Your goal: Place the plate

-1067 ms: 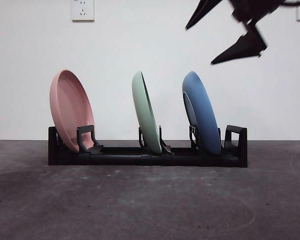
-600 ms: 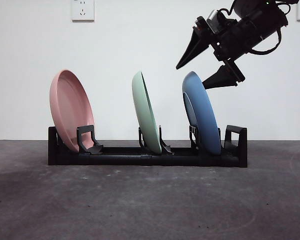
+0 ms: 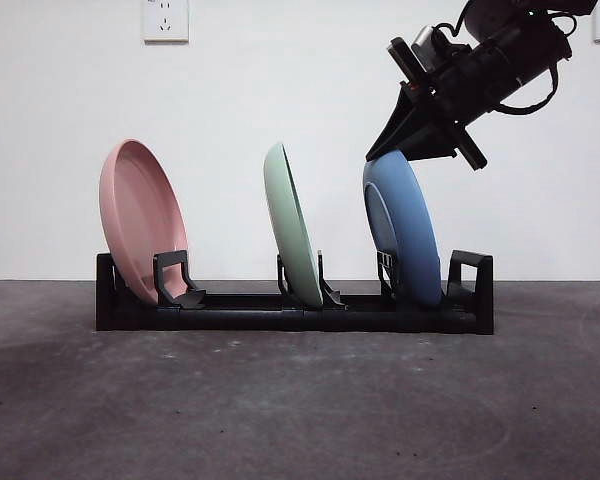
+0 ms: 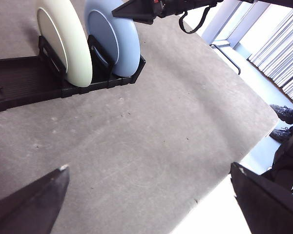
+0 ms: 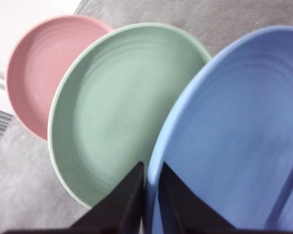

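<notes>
A blue plate [image 3: 405, 235] stands on edge in the right slot of the black rack [image 3: 280, 318]. My right gripper [image 3: 398, 152] comes down from the upper right and is shut on the plate's top rim. In the right wrist view the two jaws pinch the blue plate's [image 5: 234, 136] edge, with the gripper [image 5: 151, 180] at the rim. My left gripper [image 4: 149, 168] is open and empty, well above the table and away from the rack [image 4: 19, 83]. It sees the blue plate [image 4: 119, 36] and the right arm [image 4: 151, 7] over it.
A green plate [image 3: 292, 225] stands in the middle slot and a pink plate [image 3: 140, 215] in the left slot; both also show in the right wrist view, green [image 5: 122, 107] and pink [image 5: 44, 63]. A white wall stands behind the rack. The table's edge [image 4: 219, 195] lies near the left gripper.
My right gripper came down from above with jaws open and has closed on the blue plate's top rim. The plates stand as before.
</notes>
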`<state>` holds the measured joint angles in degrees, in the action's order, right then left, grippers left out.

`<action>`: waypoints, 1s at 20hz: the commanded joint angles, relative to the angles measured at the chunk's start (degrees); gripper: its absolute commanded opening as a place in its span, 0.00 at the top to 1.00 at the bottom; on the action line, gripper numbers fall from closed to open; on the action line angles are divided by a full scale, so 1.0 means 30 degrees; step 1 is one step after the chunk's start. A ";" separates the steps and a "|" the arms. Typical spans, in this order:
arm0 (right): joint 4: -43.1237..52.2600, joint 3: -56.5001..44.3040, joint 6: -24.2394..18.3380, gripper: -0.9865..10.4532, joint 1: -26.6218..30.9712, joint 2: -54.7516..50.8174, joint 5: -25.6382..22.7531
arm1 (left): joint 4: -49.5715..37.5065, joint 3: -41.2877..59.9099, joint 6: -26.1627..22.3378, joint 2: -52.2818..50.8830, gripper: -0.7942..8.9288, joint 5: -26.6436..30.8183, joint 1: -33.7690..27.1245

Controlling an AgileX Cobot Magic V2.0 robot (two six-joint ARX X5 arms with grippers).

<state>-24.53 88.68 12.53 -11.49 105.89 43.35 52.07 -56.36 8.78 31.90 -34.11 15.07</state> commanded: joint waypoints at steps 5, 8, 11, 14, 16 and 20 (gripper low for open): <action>0.0153 0.0481 0.0860 0.90 -0.0007 -0.0036 -0.0095 | -0.0226 -0.0452 0.0087 0.0073 0.37 -0.0058 0.0058; 0.0007 0.0481 0.1450 0.90 -0.0007 -0.0641 -0.0087 | -0.0226 -0.0452 0.0073 0.0073 0.37 -0.0058 0.0058; -0.0007 0.0481 0.1778 0.90 -0.0044 -0.1406 -0.0095 | -0.0226 -0.0452 -0.0124 0.0073 0.37 -0.0058 0.0058; -0.0044 0.0481 0.2273 0.90 -0.0044 -0.2441 -0.0102 | -0.0226 -0.0452 -0.0204 0.0073 0.37 -0.0058 0.0058; -0.0066 0.0481 0.2659 0.90 -0.0044 -0.3286 -0.0109 | -0.0226 -0.0452 -0.0219 0.0073 0.37 -0.0058 0.0058; -0.0772 0.0481 0.2652 0.90 -0.0153 -0.5370 -0.0525 | -0.0226 -0.0452 -0.0277 0.0073 0.37 -0.0066 0.0058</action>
<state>-27.77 88.79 20.05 -11.57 89.76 41.76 52.07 -56.36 8.56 31.90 -34.13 15.07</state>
